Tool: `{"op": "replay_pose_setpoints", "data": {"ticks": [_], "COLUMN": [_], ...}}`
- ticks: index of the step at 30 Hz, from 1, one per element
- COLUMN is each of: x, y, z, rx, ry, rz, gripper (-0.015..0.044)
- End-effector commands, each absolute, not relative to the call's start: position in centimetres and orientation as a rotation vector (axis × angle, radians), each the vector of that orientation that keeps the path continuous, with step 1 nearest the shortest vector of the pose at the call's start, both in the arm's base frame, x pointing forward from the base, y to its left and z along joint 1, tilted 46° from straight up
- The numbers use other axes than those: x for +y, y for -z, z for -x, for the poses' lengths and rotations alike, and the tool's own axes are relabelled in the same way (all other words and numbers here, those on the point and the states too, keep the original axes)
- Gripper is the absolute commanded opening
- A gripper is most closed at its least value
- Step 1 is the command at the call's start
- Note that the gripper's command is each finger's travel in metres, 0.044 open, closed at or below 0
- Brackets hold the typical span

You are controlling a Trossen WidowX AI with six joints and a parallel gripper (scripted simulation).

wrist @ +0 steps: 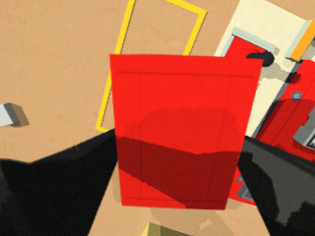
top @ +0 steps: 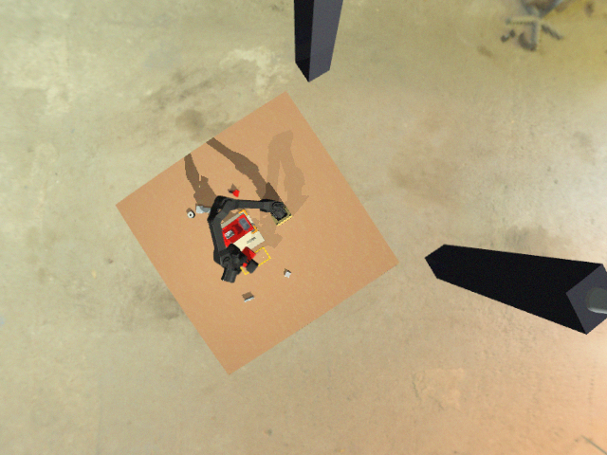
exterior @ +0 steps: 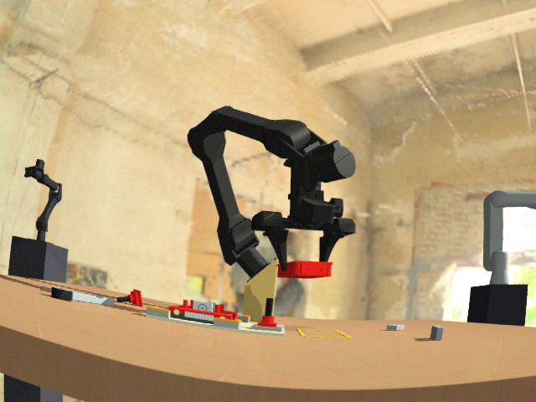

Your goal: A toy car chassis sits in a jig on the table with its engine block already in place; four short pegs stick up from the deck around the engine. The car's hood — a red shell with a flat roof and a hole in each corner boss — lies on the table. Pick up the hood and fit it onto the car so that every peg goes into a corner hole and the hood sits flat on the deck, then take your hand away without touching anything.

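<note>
The red hood (top: pixel 249 255) (exterior: pixel 305 270) (wrist: pixel 177 103) is held level in the air, roof up, well above the table. My gripper (exterior: pixel 304 265) (wrist: pixel 176 137) is shut on it, one finger at each long side. The red chassis (top: pixel 237 226) (exterior: pixel 183 311) (wrist: pixel 283 123) sits in the pale jig (top: pixel 253 240) (exterior: pixel 276 332) (wrist: pixel 251 17), to the right of the hood in the wrist view. The grey engine block (exterior: pixel 203 306) (wrist: pixel 307 135) is on its deck, with red uprights around it. The hood's underside and corner holes are hidden.
A black-stemmed red part (exterior: pixel 268 321) stands at the jig's near end. A yellow outline (exterior: pixel 322 336) (wrist: pixel 124 27) marks the table beside it. Two grey blocks (top: pixel 286 273) (top: pixel 248 297) lie beyond. A tan wedge (exterior: pixel 261 294) stands at the arm's base. A red part (top: pixel 235 192) (exterior: pixel 136 297) lies past the chassis.
</note>
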State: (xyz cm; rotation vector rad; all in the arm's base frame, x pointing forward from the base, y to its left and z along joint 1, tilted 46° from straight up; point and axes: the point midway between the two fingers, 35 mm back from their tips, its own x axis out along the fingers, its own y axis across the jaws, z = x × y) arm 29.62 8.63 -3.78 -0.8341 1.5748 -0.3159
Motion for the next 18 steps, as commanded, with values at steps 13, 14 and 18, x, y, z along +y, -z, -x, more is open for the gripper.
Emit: {"op": "replay_pose_setpoints", "data": {"ticks": [13, 14, 18], "x": [-0.4, -1.0, -3.3], "y": [-4.7, -5.3, -7.2], "z": [-33.2, -33.2, -33.2], "rx": [1.494, 1.489, 1.472], "ry": [0.506, 0.520, 0.573], "rz": [0.693, 0.685, 0.656], "gripper": [0.0000, 0.0000, 0.0000]}}
